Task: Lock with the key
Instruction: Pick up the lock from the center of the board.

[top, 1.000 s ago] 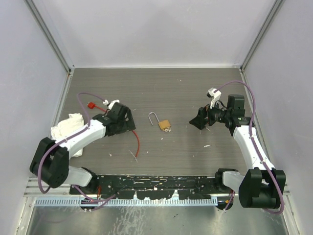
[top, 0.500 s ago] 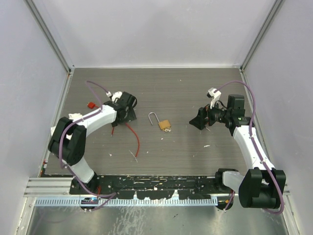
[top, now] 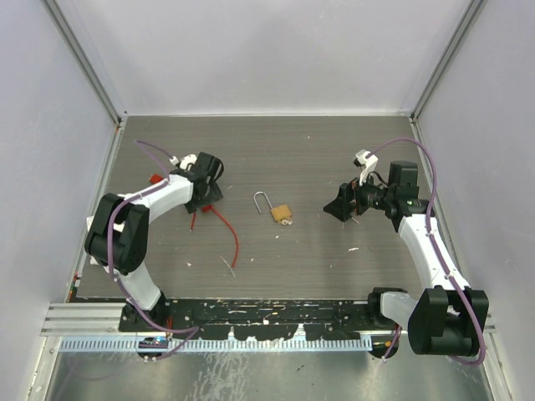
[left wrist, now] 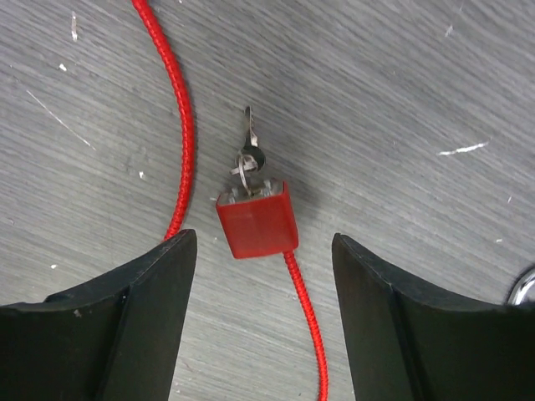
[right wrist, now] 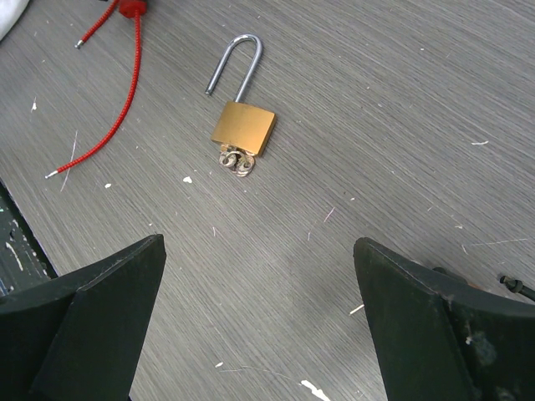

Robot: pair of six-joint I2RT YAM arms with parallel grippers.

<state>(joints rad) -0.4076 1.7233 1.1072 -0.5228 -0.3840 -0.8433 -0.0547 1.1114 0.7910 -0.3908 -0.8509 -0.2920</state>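
A brass padlock (top: 281,213) (right wrist: 243,128) lies mid-table with its silver shackle (right wrist: 234,63) swung open. Small silvery bits (right wrist: 236,160) rest against its bottom end; what they are I cannot tell. The key (left wrist: 249,150), tiny with a thin silver blade, sticks out of a red block (left wrist: 257,220) on a red cable. My left gripper (left wrist: 263,242) (top: 205,190) hangs over that block, open, a finger (left wrist: 150,292) on each side and touching nothing. My right gripper (right wrist: 259,251) (top: 338,205) is wide open to the right of the padlock, holding nothing.
The red cable (top: 231,238) (left wrist: 180,125) trails across the table towards the near edge. Another red piece (top: 155,178) lies at the far left. A white cloth corner (right wrist: 7,12) shows at the left. Grey walls close in the table on three sides.
The left arm has swung away from the near edge towards the back left, over the red block, and its jaws have narrowed. The right arm and padlock have not moved.
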